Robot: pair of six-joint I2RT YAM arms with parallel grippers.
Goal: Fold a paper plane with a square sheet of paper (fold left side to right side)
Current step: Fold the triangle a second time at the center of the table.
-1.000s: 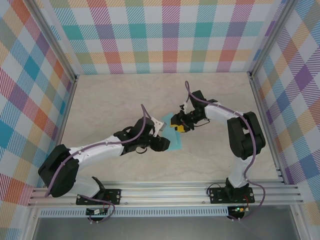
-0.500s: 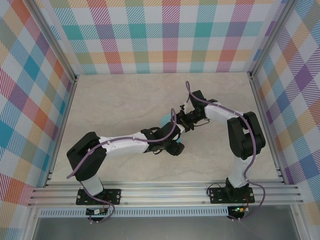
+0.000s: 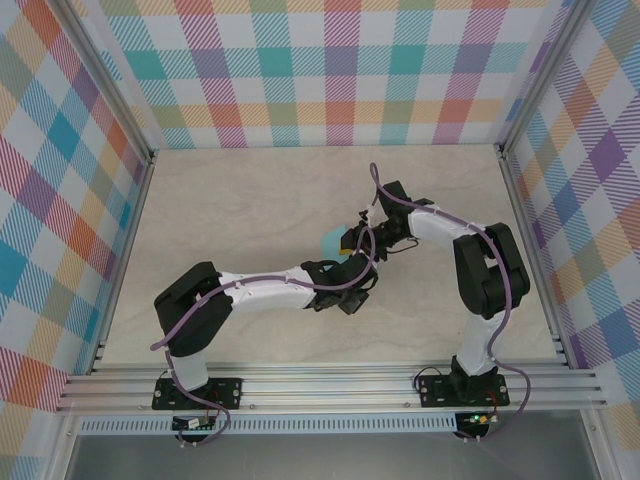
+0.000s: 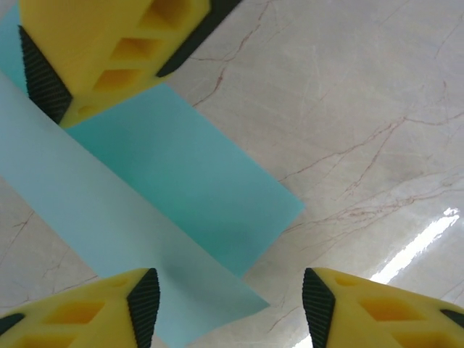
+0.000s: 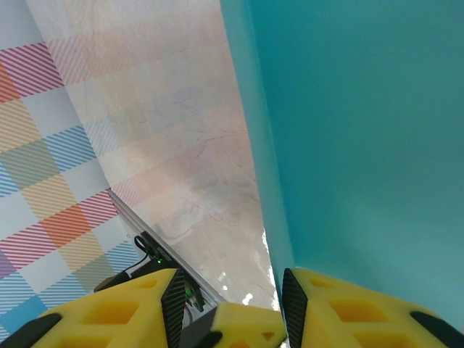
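Note:
The square sheet of paper [image 3: 328,240] is light turquoise and lies mid-table, mostly covered by the two grippers. In the left wrist view the paper [image 4: 181,188] shows two overlapping layers, with a free corner pointing right. My left gripper [image 4: 230,304] hangs just above it, open; that corner reaches into the gap near the right pad. From above, the left gripper [image 3: 352,297] sits at the paper's near end. My right gripper [image 3: 352,240] is at the far end, open, and one yellow finger [image 4: 94,51] rests on the paper. Beside its right finger [image 5: 293,304] the paper [image 5: 362,130] rises as a large turquoise face.
The marble tabletop [image 3: 230,210] is bounded by checked walls [image 3: 340,70] and an aluminium rail [image 3: 330,385] at the near edge. In the right wrist view a frame rail [image 5: 156,250] and a checked wall [image 5: 43,181] run along the table's side.
My left arm has swung right and forward, so its gripper now hangs over the paper's near end and hides most of it. Its jaws have narrowed a little. The right gripper has stayed put.

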